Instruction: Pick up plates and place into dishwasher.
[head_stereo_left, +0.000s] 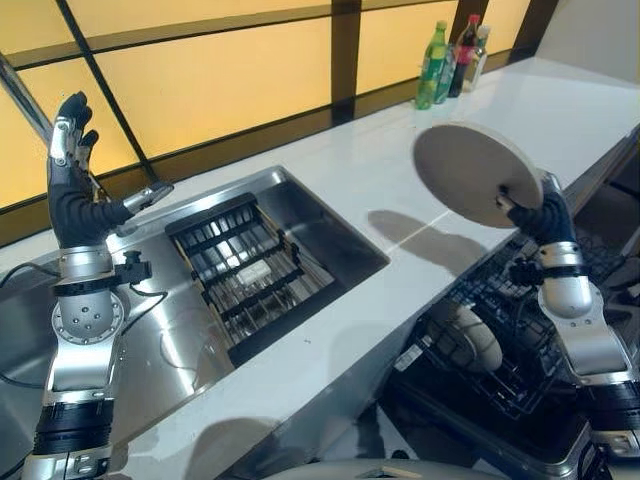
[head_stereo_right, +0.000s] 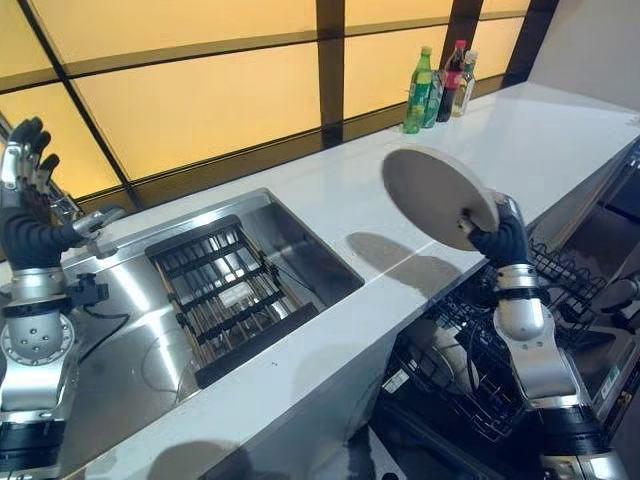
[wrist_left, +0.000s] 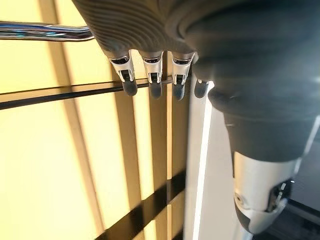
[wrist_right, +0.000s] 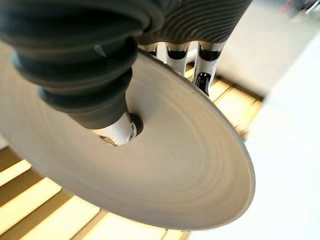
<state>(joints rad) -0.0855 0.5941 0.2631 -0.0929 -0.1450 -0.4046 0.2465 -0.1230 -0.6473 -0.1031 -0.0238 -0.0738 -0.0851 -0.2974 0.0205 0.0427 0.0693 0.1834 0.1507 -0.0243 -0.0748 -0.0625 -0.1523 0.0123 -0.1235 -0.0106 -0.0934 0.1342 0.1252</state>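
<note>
The right hand is holding a round grey plate up in the air, thumb pressing on one face and fingers curling behind the rim, pinching it firmly. The plate is tilting on edge, hanging above the front edge of the white desk, with its shadow lying on the desk just below it. Down at five o'clock from the plate, the dishwasher rack is standing pulled out, a dark wire basket with a pale dish already sitting in it at its near side.

Over at nine o'clock, the left hand is standing raised and upright, holding nothing, its fingers hanging relaxed and slightly bent, apart from each other, in front of the yellow panelled wall. Just beside it a chrome tap is reaching over the steel sink. A dark ribbed drying rack is lying inside the sink, toward its right half.

At one o'clock, far back on the desk against the wall, four bottles are standing close together, a green one at the left of the group.
</note>
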